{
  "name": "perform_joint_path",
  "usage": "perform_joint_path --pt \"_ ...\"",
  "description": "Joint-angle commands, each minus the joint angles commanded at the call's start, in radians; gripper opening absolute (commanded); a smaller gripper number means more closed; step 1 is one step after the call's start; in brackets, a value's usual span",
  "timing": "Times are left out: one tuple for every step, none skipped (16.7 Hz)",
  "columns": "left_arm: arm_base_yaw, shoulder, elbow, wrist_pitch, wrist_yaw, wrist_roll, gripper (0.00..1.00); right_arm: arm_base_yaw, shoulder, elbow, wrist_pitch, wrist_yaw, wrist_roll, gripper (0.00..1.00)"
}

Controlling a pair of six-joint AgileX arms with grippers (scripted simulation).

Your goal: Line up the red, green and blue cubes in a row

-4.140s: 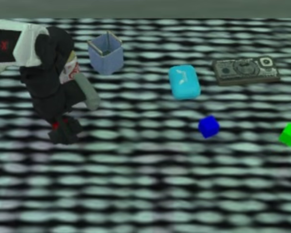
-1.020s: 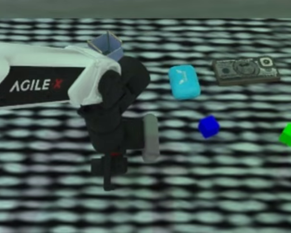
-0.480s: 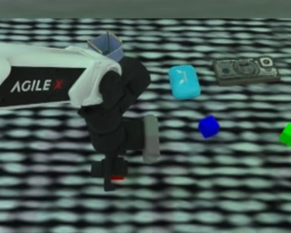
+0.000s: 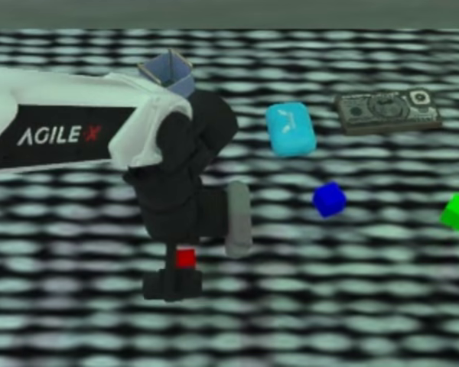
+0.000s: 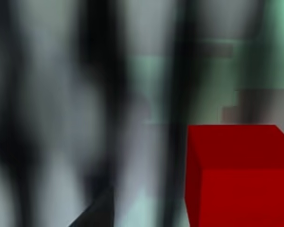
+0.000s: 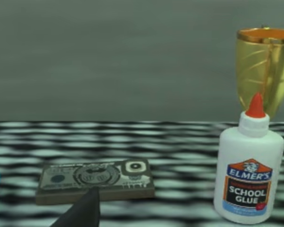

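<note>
The red cube lies on the patterned table, left of centre and toward the front. My left gripper hangs right over it, open. In the left wrist view the red cube fills one side, and a clear gap separates it from the one dark fingertip that shows. The blue cube sits right of centre. The green cube is at the right edge. My right arm is outside the top view; its wrist view shows one dark fingertip with nothing held.
A pale-blue hollow box stands at the back, partly behind my left arm. A cyan block and a banknote bundle lie at the back right. In the right wrist view, a glue bottle stands before a gold cup.
My left arm brought the red cube from the far left to the front middle. In the last half second the cube has come into plain sight beside the gripper, which has shifted slightly frontward.
</note>
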Motion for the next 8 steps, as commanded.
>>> perform_joint_path --pt "0.000 0.000 0.000 0.000 0.000 0.000 1.00 0.000 0.000 0.000 0.000 0.000 0.000 1.00" --pt "0.000 0.000 0.000 0.000 0.000 0.000 1.00 0.000 0.000 0.000 0.000 0.000 0.000 1.00" --pt "0.000 0.000 0.000 0.000 0.000 0.000 1.00 0.000 0.000 0.000 0.000 0.000 0.000 1.00" --pt "0.000 0.000 0.000 0.000 0.000 0.000 1.00 0.000 0.000 0.000 0.000 0.000 0.000 1.00" --pt "0.002 -0.001 0.000 0.000 0.000 0.000 1.00 0.000 0.000 0.000 0.000 0.000 0.000 1.00" --pt "0.001 -0.002 0.003 -0.004 0.000 0.001 1.00 0.000 0.000 0.000 0.000 0.000 0.000 1.00" --pt "0.001 -0.006 0.015 -0.018 0.000 0.003 1.00 0.000 0.000 0.000 0.000 0.000 0.000 1.00" --pt "0.003 -0.014 0.033 -0.042 0.001 0.004 1.00 0.000 0.000 0.000 0.000 0.000 0.000 1.00"
